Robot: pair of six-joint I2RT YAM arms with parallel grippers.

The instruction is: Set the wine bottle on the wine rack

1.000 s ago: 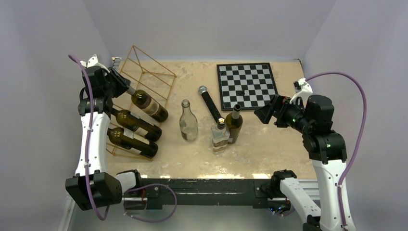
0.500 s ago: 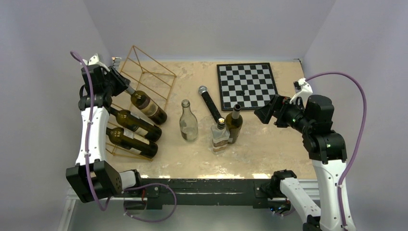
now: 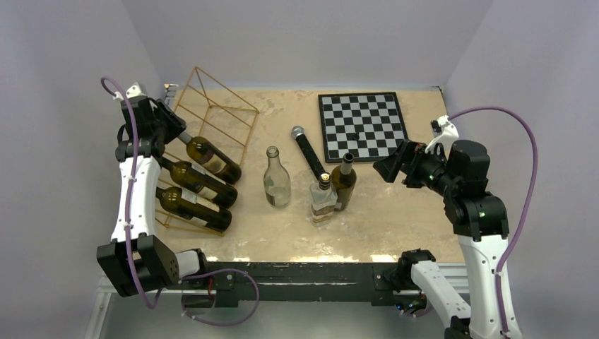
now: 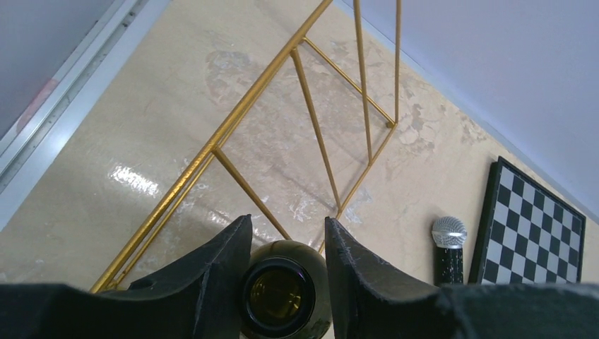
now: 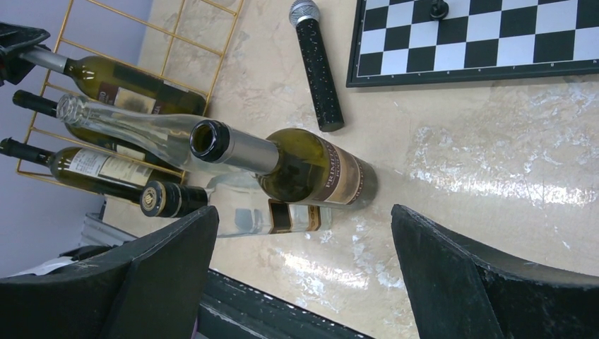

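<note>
The gold wire wine rack (image 3: 220,106) stands at the back left. A dark green wine bottle (image 3: 209,157) lies tilted in its upper slot, neck towards the left. My left gripper (image 3: 172,126) is opening around that neck. In the left wrist view the bottle's open mouth (image 4: 281,296) sits between the fingers of the left gripper (image 4: 286,222), with rack bars (image 4: 212,148) beyond. My right gripper (image 3: 385,166) hangs open and empty above the table's right side, and its wrist view (image 5: 304,212) looks down on the standing bottles.
Two more dark bottles (image 3: 201,182) (image 3: 196,207) lie in the rack's lower slots. A clear bottle (image 3: 277,180), a square clear bottle (image 3: 323,199) and a green bottle (image 3: 344,182) stand mid-table. A black microphone (image 3: 309,152) lies beside the chessboard (image 3: 362,126).
My left gripper has drawn back to the left, and the upper bottle has slid left and lower into the rack. The right arm has not moved.
</note>
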